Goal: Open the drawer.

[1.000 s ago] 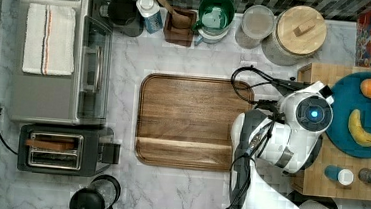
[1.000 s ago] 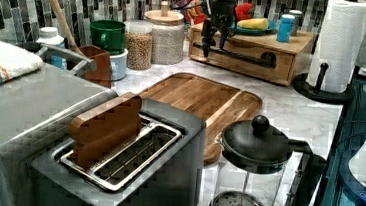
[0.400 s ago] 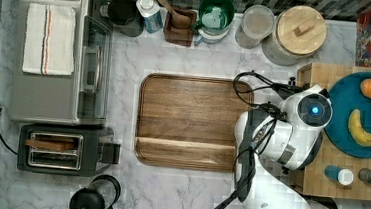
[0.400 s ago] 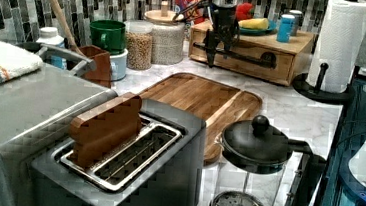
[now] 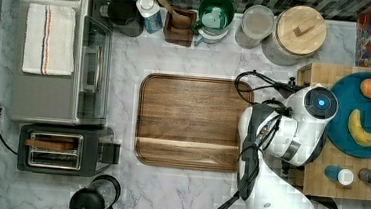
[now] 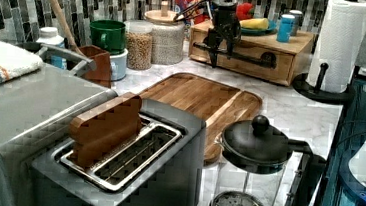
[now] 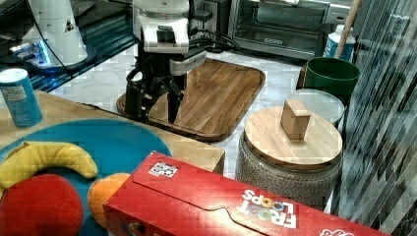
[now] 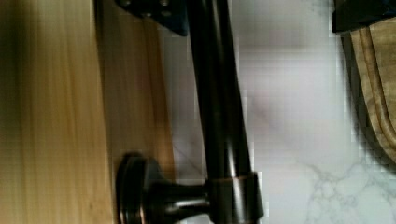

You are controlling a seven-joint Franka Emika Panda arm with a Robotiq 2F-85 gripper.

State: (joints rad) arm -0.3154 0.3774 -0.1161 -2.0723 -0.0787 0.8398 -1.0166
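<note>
Here the light butcher-block wooden drawer unit (image 6: pixel 248 52) sits at the back, right of centre, in the left view, by the paper towel roll (image 6: pixel 340 44), shut flush. The black gripper (image 7: pixel 152 101) hangs at its front with fingers spread, straddling the long black metal bar handle (image 8: pixel 220 107) — not yet clamped. The bar looks rigid and smooth, likely slippery; a grip near its middle, between the posts, should pull evenly. The box seems light and may slide on the marble.
</note>
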